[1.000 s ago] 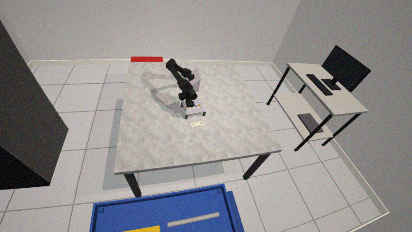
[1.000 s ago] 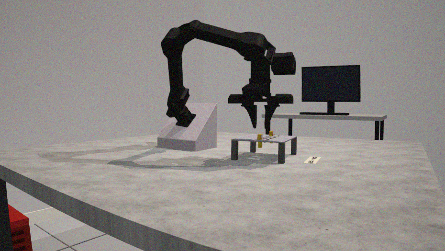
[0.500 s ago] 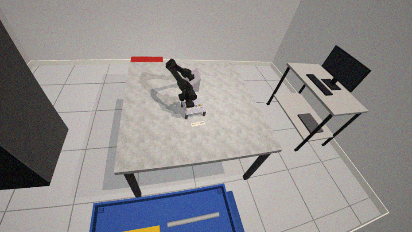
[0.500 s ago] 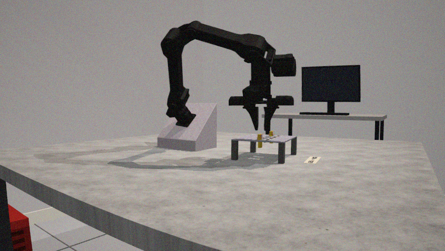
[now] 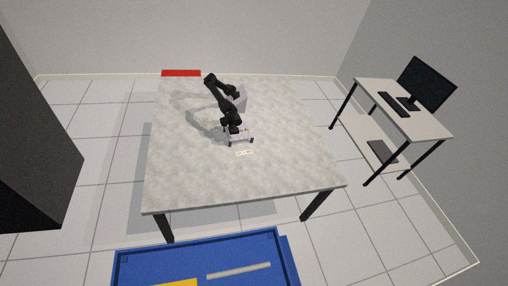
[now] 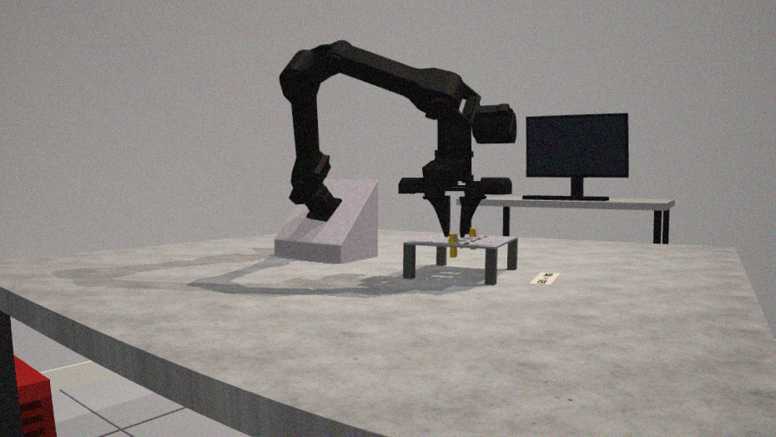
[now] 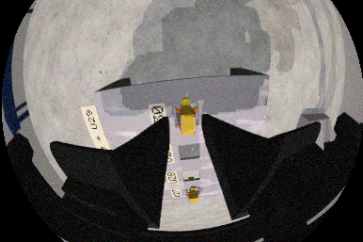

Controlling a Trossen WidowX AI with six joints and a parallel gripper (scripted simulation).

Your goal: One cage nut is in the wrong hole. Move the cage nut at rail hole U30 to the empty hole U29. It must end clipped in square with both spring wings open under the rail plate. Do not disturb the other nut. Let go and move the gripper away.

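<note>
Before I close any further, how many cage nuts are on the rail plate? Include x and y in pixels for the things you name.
2: one cage nut [image 6: 453, 245] [image 7: 187, 119] at U30, between the gripper's spread fingertips; the other nut [image 7: 193, 194] at U27, the far end of the hole row.

In the exterior view, your rail [image 5: 245, 137] [image 6: 420, 243] [image 7: 235, 95] lies level, a pale lilac plate on four dark legs. Your U30 cage nut [image 6: 453, 245] [image 7: 188, 121] sits at its near end, yellow with orange parts at both sides, upright, its body showing above and below the plate. Just beyond it you have hole U29 [image 7: 189, 152], square and unfilled. Farther along, past another opening, the other nut [image 5: 246, 129] [image 6: 472, 232] [image 7: 193, 195], also yellow and orange, stands in U27.
</note>
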